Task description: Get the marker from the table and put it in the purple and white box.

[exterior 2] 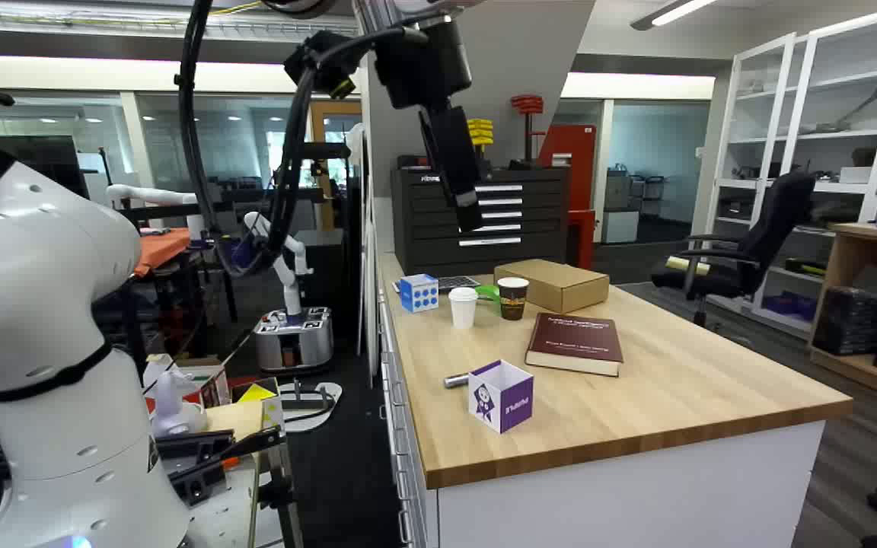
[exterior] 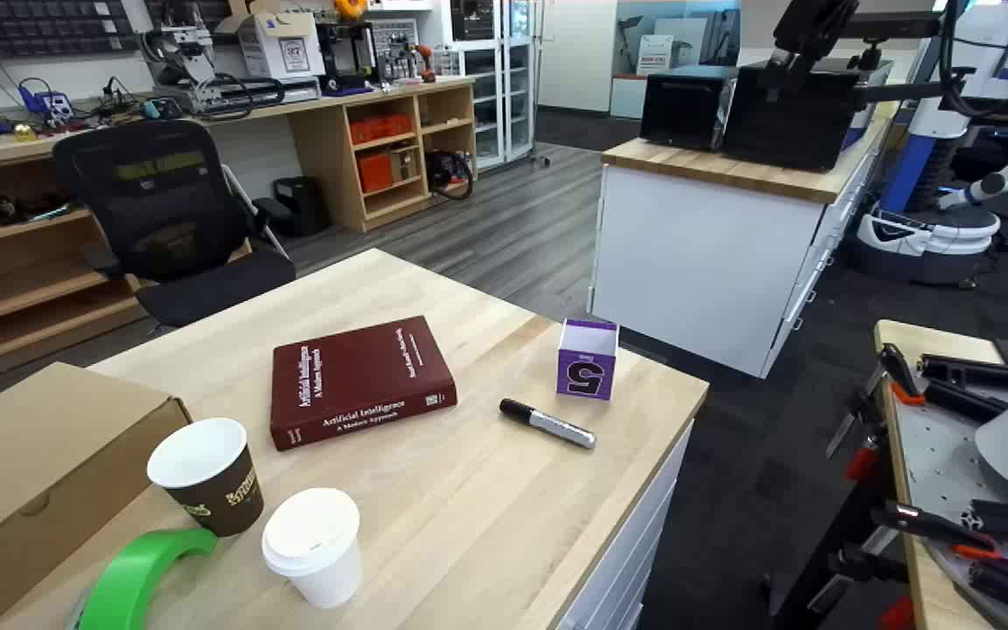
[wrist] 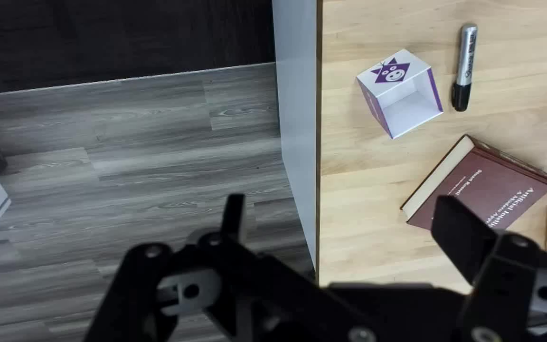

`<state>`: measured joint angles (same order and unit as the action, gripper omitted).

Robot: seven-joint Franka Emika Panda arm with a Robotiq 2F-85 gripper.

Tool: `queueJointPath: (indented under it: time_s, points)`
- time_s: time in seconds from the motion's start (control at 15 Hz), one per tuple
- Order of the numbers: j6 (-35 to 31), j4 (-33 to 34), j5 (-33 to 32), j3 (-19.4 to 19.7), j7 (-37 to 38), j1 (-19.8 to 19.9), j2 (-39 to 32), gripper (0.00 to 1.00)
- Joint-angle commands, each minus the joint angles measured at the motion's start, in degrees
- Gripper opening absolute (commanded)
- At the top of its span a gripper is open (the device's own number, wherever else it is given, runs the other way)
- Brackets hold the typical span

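The marker (exterior: 548,424) lies on the light-wood table (exterior: 460,516). It has a silver-white barrel and a black cap. In an exterior view its barrel end (exterior 2: 456,380) shows, the rest hidden behind the box. In the wrist view the marker (wrist: 466,61) lies beside the box, apart from it. The purple and white box (exterior: 585,374) stands with its open side up near the table's corner. Its white inside shows in the wrist view (wrist: 409,107), with nothing in it. My gripper (wrist: 340,204) is open and empty. In an exterior view it hangs (exterior 2: 470,217) high above the table.
The dark red book (exterior: 360,376) lies near the marker and box. A white cup (exterior: 316,547), a brown cup (exterior: 215,481), a green curved object (exterior: 132,577) and a cardboard box (exterior: 49,464) stand further along. A blue and white cube (exterior 2: 419,293) stands near the table's edge.
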<state>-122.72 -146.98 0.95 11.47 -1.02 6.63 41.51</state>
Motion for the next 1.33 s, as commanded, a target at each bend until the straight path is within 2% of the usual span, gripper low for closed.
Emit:
queueJointPath:
  time_s: [0.0, 0.87, 1.27]
  points:
    - [0.1, 0.1, 0.7, -0.7, -0.5, 0.8, -0.1, 1.0]
    - [0.1, 0.1, 0.7, -0.7, -0.5, 0.8, -0.1, 1.0]
    - [-1.1, 0.5, -0.6, -3.5, 0.1, 0.2, -2.4, 1.0]
